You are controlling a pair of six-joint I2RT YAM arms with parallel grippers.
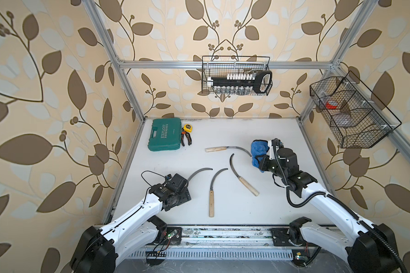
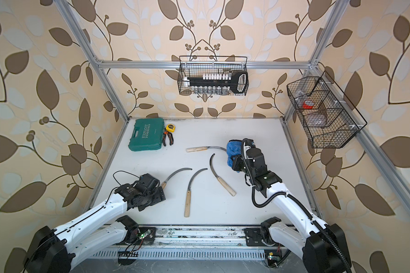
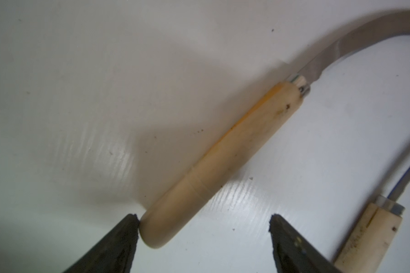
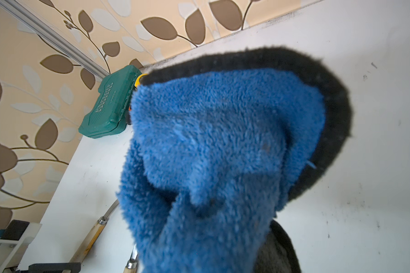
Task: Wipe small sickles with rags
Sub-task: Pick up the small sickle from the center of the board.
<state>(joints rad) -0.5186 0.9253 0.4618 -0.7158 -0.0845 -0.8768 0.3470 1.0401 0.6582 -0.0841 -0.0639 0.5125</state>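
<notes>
The left tool point(image 3: 203, 221) is wide open, low over the surface point(image 3: 81, 71). The round end of the first sickle point(image 3: 223, 153) sits between its two fingers. It touches one finger point(image 3: 128, 227) and is apart from the other. The wooden handle runs slantwise away from the tool, and the blade bends off past it. I think this near arm only needs to squeeze. The second sickle point(image 1: 211, 189) lies just beside. The third sickle point(image 1: 240, 177) and fourth sickle point(image 1: 223, 149) lie near the right tool point(image 1: 258, 160), which is shut tight on the bunched blue rag point(image 4: 211, 141).
</notes>
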